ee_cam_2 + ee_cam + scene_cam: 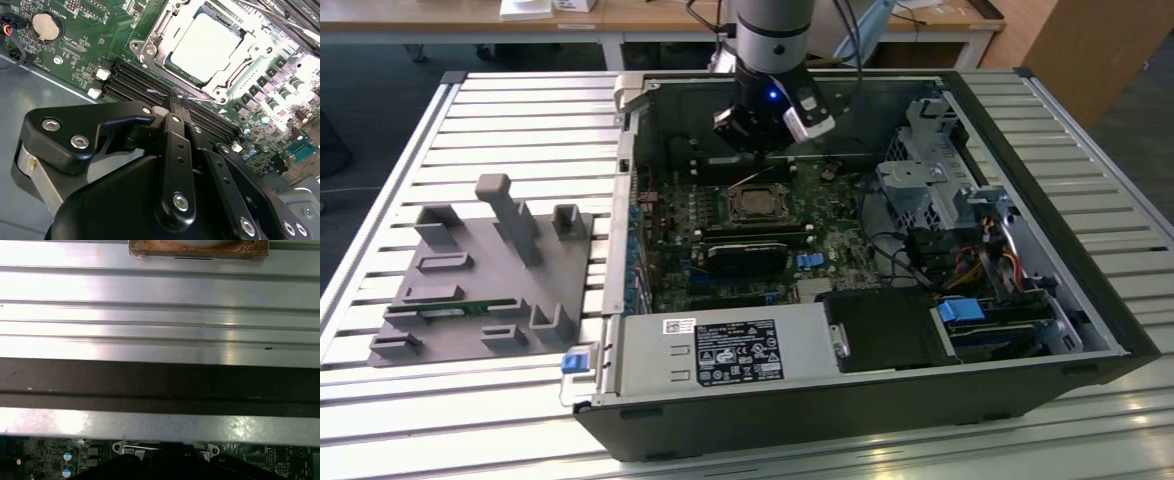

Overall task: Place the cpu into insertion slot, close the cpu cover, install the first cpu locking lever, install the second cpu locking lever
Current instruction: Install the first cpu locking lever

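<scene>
Open computer case (854, 300) lies on its side on a counter (520, 120) of pale ribbed metal slats. The green motherboard (85, 45) faces up inside it.

Arm (774, 40) reaches down into the case at its far end. The tool (178, 98) hangs just above the board, near the socket. In the second wrist view its two black fingers (172, 120) sit pressed together, tips meeting with nothing visible between them, and they hover right beside the socket's edge (contact with the board or with the thin wire lever there cannot be judged).

The cpu (207, 47) sits in the insertion slot (150, 47), pale silver top facing up. The cpu cover (235, 75) lies down around the chip as a silver frame, with the chip showing through its window. In the exterior view the socket (757, 203) appears as a small dark square with a bright rim, just in front of the tool.

Surroundings: a grey moulded fixture tray (480, 280) with upright posts stands on the slats at the exterior view's left, well apart from the case. A power supply (720, 350) with a labelled face fills the near end of the case; a drive cage and cables (947, 230) occupy the exterior view's right. Beyond the counter stands a wooden table (654, 20) over dark floor. The first wrist view shows bright metal slats (160, 295) and a dark band of case wall (160, 382).
</scene>
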